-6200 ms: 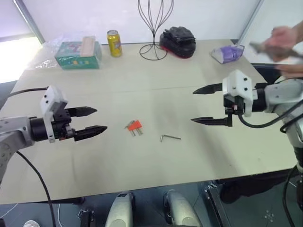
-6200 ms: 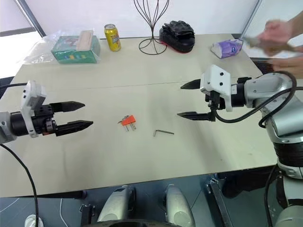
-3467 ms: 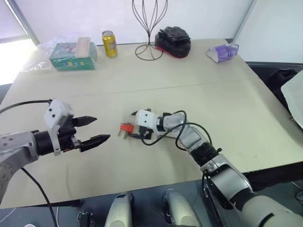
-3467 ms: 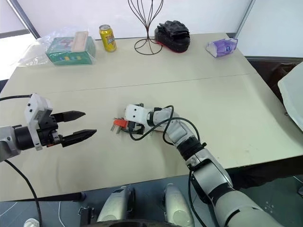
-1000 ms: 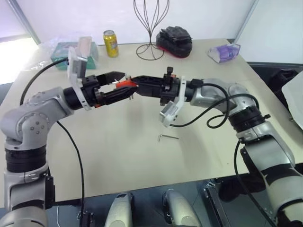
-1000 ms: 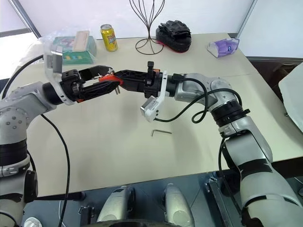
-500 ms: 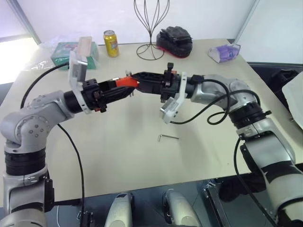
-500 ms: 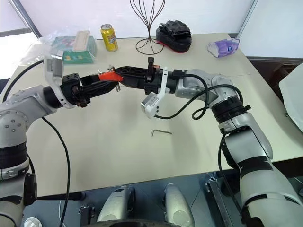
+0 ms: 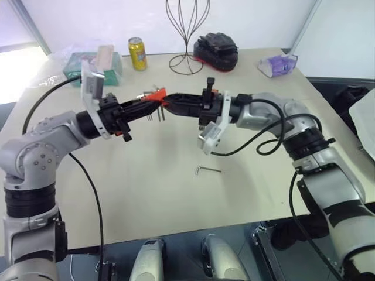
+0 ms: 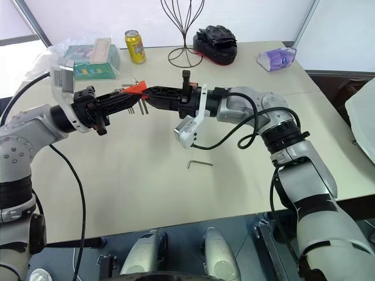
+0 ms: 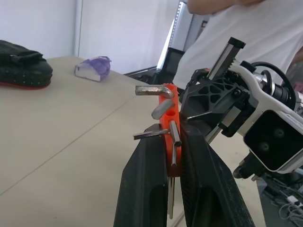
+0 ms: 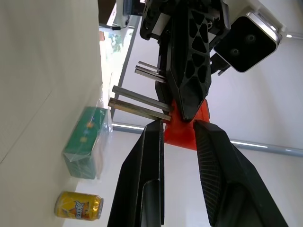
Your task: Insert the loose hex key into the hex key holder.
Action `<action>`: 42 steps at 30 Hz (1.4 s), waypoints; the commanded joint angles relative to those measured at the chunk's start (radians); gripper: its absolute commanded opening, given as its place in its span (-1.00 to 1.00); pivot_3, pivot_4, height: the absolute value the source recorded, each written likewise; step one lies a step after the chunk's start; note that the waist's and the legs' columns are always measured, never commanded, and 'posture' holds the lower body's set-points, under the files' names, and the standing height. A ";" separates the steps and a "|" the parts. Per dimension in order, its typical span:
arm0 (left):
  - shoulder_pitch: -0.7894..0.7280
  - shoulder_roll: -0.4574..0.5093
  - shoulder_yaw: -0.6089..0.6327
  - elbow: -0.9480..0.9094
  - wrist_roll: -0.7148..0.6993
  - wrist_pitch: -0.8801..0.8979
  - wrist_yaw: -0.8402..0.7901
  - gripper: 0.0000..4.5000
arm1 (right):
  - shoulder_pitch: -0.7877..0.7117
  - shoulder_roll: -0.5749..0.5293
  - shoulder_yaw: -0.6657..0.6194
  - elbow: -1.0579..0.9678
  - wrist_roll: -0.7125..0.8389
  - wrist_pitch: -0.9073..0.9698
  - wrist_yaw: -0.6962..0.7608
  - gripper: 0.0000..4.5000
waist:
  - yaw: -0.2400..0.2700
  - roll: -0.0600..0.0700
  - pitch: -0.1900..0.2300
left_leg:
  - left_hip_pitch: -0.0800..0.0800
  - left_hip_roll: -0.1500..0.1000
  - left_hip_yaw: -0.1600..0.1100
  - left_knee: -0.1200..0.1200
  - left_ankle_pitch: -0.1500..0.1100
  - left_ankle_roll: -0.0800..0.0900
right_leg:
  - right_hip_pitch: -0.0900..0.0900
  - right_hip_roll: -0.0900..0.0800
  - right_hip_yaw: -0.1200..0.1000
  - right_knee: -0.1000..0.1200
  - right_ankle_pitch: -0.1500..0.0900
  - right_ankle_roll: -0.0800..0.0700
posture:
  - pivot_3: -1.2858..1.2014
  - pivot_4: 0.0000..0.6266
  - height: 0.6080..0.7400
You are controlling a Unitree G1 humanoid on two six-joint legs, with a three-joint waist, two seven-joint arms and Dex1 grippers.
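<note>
Orange-red plastic, the hex key holder [image 9: 153, 96], is hanging above the table [image 9: 176, 193]; we are seeing the left gripper [image 11: 171, 142] clamping it tight, the right gripper [image 12: 179, 124] straddling it, jaws slightly apart. The loose hex key [image 9: 208, 170] is lying on the table below.

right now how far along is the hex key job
Done: the hex key holder is off the table, clamped in the left hand, with the right hand at it too. Left: the loose hex key lies on the table, neither picked up nor inserted.
</note>
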 commanded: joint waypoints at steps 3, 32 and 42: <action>-0.026 0.010 -0.003 -0.038 -0.008 -0.012 -0.012 -0.99 | 0.023 -0.027 -0.008 -0.010 0.081 0.039 0.105 -0.54 | 0.000 0.000 0.000 | 0.000 0.000 0.000 0.000 0.000 0.000 | 0.000 0.000 0.000 0.000 0.000 0.000 | 0.03 -0.52 1.00; 0.026 0.033 0.009 -0.103 0.003 -0.035 -0.009 -0.99 | 0.367 -0.208 -0.057 -0.679 0.864 1.518 1.102 -0.54 | 0.007 0.000 0.000 | 0.000 0.000 -0.004 0.001 0.000 0.000 | 0.002 0.000 -0.004 0.000 0.000 0.000 | 0.03 -0.52 1.00; 0.054 0.037 0.025 -0.138 -0.016 -0.028 0.023 -0.99 | 0.425 -0.153 0.014 -0.603 0.750 1.451 1.049 -0.54 | 0.004 0.000 0.000 | 0.000 -0.001 -0.001 0.001 0.000 0.000 | 0.002 0.001 -0.004 0.000 0.000 0.000 | 0.03 -0.52 1.00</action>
